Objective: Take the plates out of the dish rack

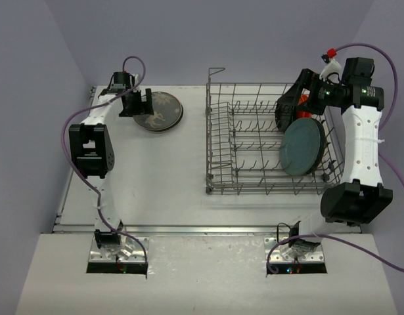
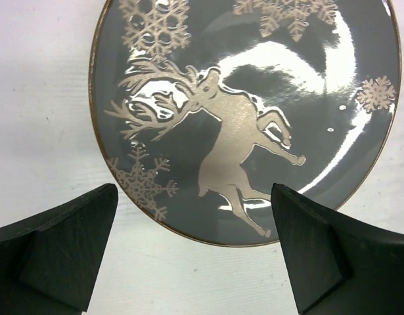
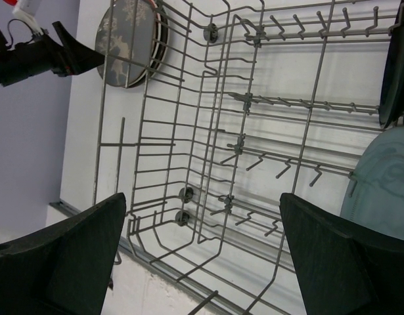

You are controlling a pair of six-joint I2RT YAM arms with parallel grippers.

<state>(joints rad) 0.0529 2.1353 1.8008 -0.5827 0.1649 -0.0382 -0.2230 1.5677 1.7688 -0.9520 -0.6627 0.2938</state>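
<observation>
While the round dark grey ceramic plate with a pale reindeer and snowflakes [image 1: 159,110] is lying flat on the white bench [image 1: 156,184] in the upper left of the top view, a large round teal plate [image 1: 302,147] is standing on edge among the tines at the right end of the large rectangular grey wire dish rack [image 1: 267,190]. In the right wrist view a darker curved plate edge [image 3: 395,72] is showing just above the teal plate at the right border. The rack is sitting on the right half of the bench, well apart from the reindeer plate, with its raised wire loop [image 1: 217,71] at the upper left corner. Most of its rows of tines are standing bare.

The left gripper [image 1: 137,104] is hanging over the left rim of the reindeer plate. In the left wrist view its black fingers [image 2: 70,243] are standing wide apart in the lower corners with nothing between them. The plate's near rim is showing in the gap, and whether the fingers are touching it I cannot tell.

The right gripper [image 3: 203,197] is reaching over the upper right part of the rack. Its fingers are also spread wide and holding nothing, and the teal plate is sitting just beside the right-hand one. Purple cables [image 1: 70,141] are trailing along both arms.
</observation>
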